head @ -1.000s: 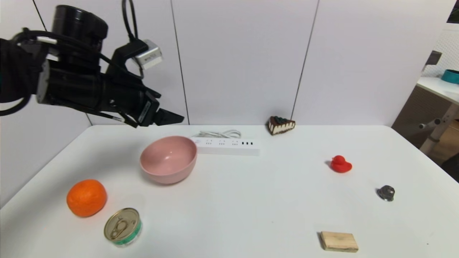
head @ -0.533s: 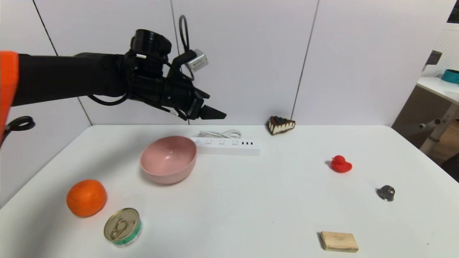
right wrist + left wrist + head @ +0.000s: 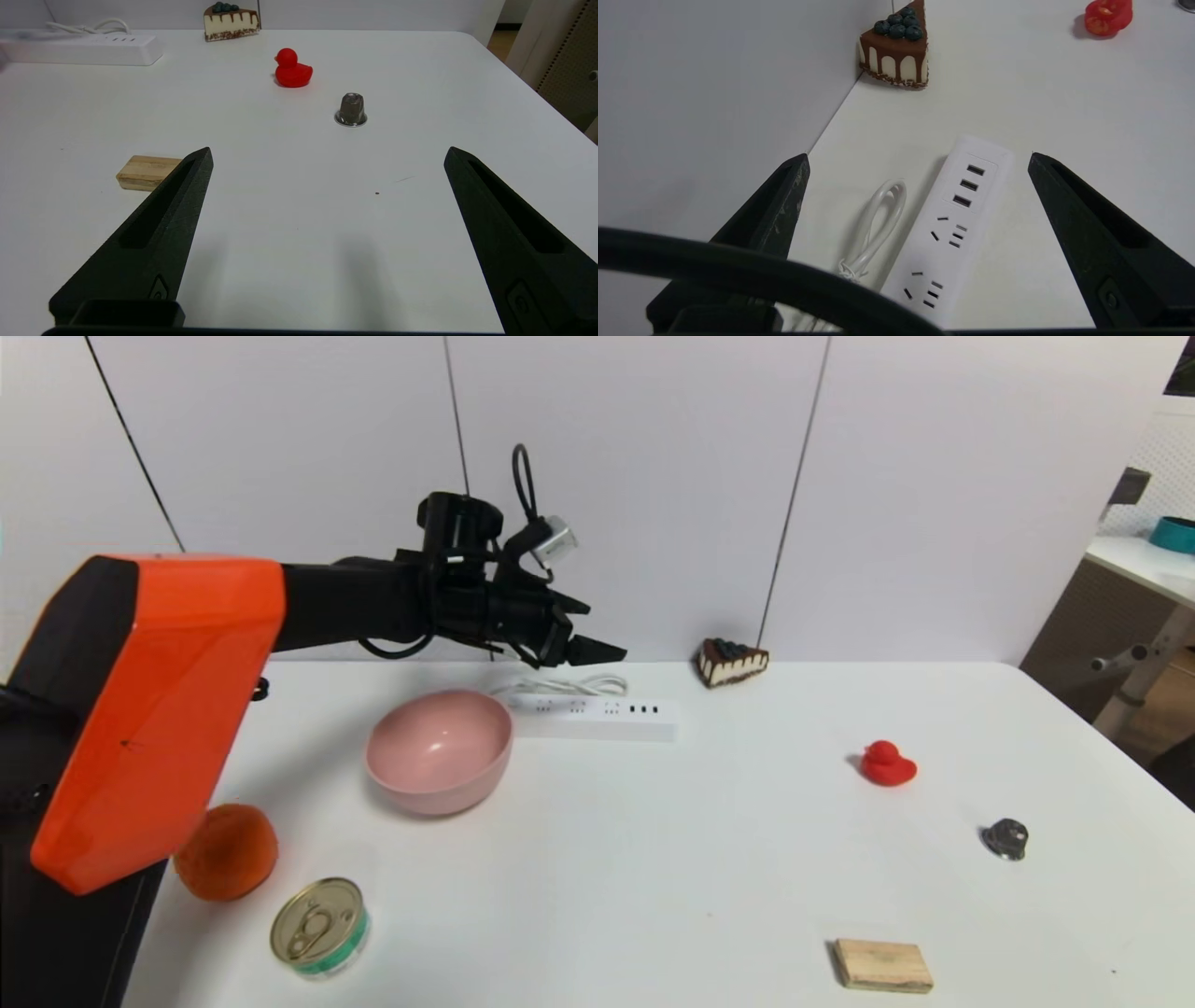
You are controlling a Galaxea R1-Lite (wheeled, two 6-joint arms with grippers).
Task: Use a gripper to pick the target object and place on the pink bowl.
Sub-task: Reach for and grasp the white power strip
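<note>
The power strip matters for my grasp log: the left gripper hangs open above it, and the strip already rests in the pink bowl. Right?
Not quite. The left gripper does hang open above the power strip, but the head view shows the strip lying flat on the table beside the pink bowl, not in it.

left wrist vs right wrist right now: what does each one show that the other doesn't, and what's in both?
Left wrist only: the open left gripper above the power strip, whose socket holes and USB ports face the camera.

Right wrist only: the open right gripper above bare table, the wooden block and a small grey metal capsule.

Both: the power strip, its looped white cord, the cake slice by the wall, and the red duck.
</note>
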